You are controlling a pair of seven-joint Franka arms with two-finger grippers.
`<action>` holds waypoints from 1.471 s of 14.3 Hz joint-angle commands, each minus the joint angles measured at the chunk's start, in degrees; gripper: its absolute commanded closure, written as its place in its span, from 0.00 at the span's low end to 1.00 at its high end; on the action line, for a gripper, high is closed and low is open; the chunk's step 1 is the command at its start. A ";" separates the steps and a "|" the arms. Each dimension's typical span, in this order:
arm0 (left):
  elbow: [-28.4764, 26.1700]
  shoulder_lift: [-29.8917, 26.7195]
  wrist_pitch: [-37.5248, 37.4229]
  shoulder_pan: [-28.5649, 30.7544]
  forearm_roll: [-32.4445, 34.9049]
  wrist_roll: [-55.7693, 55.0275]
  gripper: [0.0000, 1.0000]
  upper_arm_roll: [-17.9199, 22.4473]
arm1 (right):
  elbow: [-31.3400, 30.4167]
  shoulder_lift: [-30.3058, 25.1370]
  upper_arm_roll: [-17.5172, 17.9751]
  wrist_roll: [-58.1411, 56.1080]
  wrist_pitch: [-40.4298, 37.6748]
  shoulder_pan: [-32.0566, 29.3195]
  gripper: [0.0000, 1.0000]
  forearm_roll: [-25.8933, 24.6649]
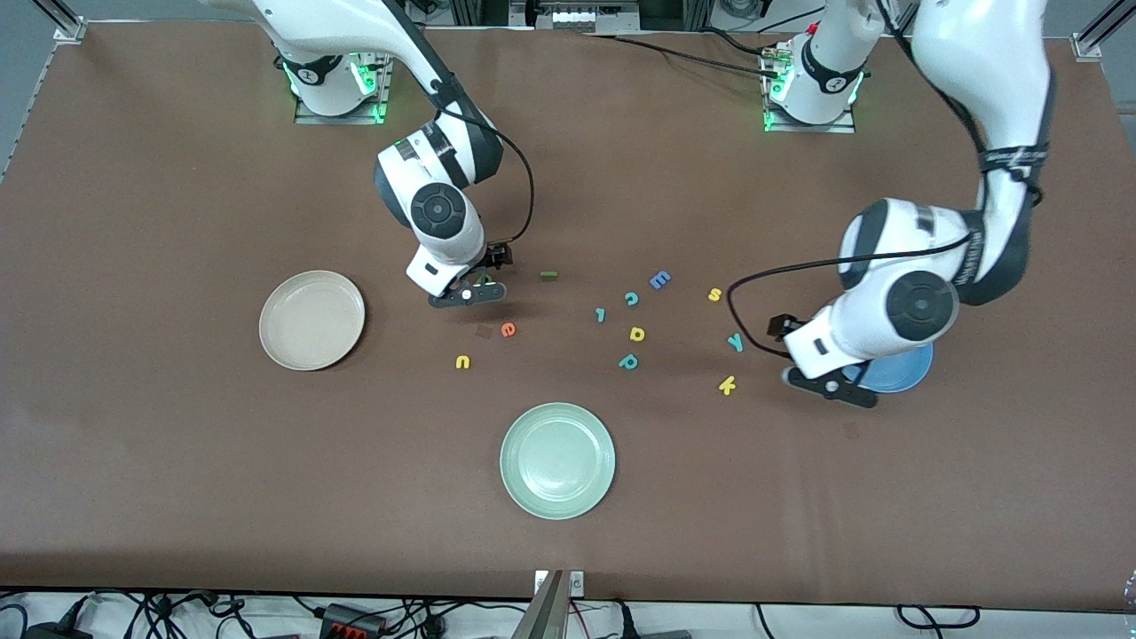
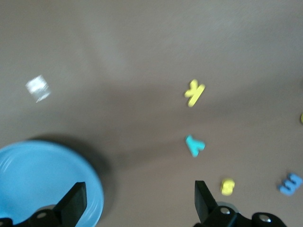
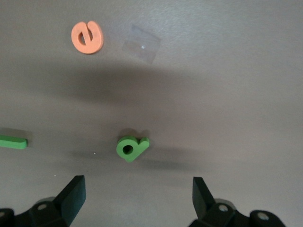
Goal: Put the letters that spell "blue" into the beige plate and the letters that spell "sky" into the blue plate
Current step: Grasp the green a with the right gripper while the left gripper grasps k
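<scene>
My right gripper [image 1: 468, 295] [image 3: 137, 184] hangs open and empty over the green "b" [image 3: 131, 147], which lies flat just off its fingertips. The orange "e" [image 1: 508, 329] [image 3: 87, 37], yellow "u" [image 1: 462, 361] and olive "l" bar [image 1: 548, 276] [image 3: 13, 142] lie close by. The beige plate [image 1: 311, 319] sits toward the right arm's end. My left gripper [image 1: 832, 388] [image 2: 138, 189] is open and empty over the rim of the blue plate [image 1: 896, 373] [image 2: 42, 179], which the arm partly hides. Yellow "s" [image 1: 714, 295] [image 2: 227, 186], teal "y" [image 1: 736, 342] [image 2: 194, 145] and yellow "k" [image 1: 727, 384] [image 2: 194, 92] lie beside it.
A pale green plate [image 1: 557, 460] sits nearer the front camera, mid-table. Between the two groups lie a blue blocky letter [image 1: 659, 280], a teal "c" [image 1: 632, 298], a small teal letter [image 1: 601, 314], a yellow "a" [image 1: 637, 334] and a teal "p" [image 1: 628, 360].
</scene>
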 commanded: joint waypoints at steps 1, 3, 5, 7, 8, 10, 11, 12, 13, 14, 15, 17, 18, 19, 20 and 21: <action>0.57 3.46 4.59 -2.88 4.46 2.31 0.00 0.21 | 0.30 0.64 -0.44 -2.88 0.44 0.23 0.00 0.22; 0.66 5.22 7.66 -3.33 6.85 8.89 0.00 0.12 | 0.30 1.96 -0.43 -3.14 3.06 2.24 0.00 0.22; 0.74 7.76 11.78 -2.72 6.77 14.87 0.00 0.12 | 0.39 3.71 -0.43 -3.66 6.05 2.34 0.00 0.22; 0.74 9.18 15.57 -3.41 6.68 16.21 0.00 0.03 | 0.47 4.25 -0.43 -5.59 6.68 1.99 0.07 0.22; 0.74 9.44 16.28 -3.59 6.68 16.13 0.00 0.03 | 0.47 4.25 -0.43 -5.95 6.68 1.90 0.10 0.22; 0.92 10.23 17.25 -3.51 6.50 16.04 0.00 -1.37 | 0.47 4.42 -0.52 -6.04 6.85 2.07 0.19 0.22; 0.75 10.50 19.00 -3.51 6.33 15.87 0.00 -1.55 | 0.47 4.77 -0.44 -6.04 7.20 2.25 0.27 0.22; 0.66 11.11 19.97 -3.59 6.33 15.60 0.00 -1.64 | 0.47 4.95 -0.52 -6.04 7.99 2.25 0.29 0.22; 0.74 11.98 20.76 -3.59 6.24 15.60 0.00 -1.64 | 0.47 5.30 -0.44 -6.13 8.34 2.08 0.31 0.22; 0.57 12.34 22.08 -3.33 6.24 15.69 0.00 -1.64 | 0.56 5.48 -0.43 -6.13 8.78 2.07 0.31 0.22; 0.48 12.43 22.44 -3.50 6.15 15.69 0.00 -1.64 | 0.56 5.57 -0.43 -6.13 9.22 2.07 0.31 0.13; -0.57 12.43 22.62 -3.68 6.15 15.60 0.00 -1.72 | 0.56 5.57 -0.52 -6.48 9.32 1.81 0.31 0.13; -0.66 12.43 22.62 -3.68 6.15 15.60 0.00 -2.59 | 0.48 5.57 -0.44 -7.35 9.23 1.72 0.31 0.13; -0.75 12.43 22.70 -3.16 6.15 15.60 0.00 -2.95 | 0.47 5.48 -0.43 -7.97 9.05 1.72 0.32 0.22; -0.66 12.52 22.71 -3.15 6.15 15.78 0.03 -2.96 | 0.47 5.48 -0.52 -8.06 8.96 1.72 0.35 0.22; -0.66 12.61 22.71 -3.24 6.15 15.95 0.14 -3.04 | 0.47 5.48 -0.44 -7.98 8.88 1.72 0.42 0.22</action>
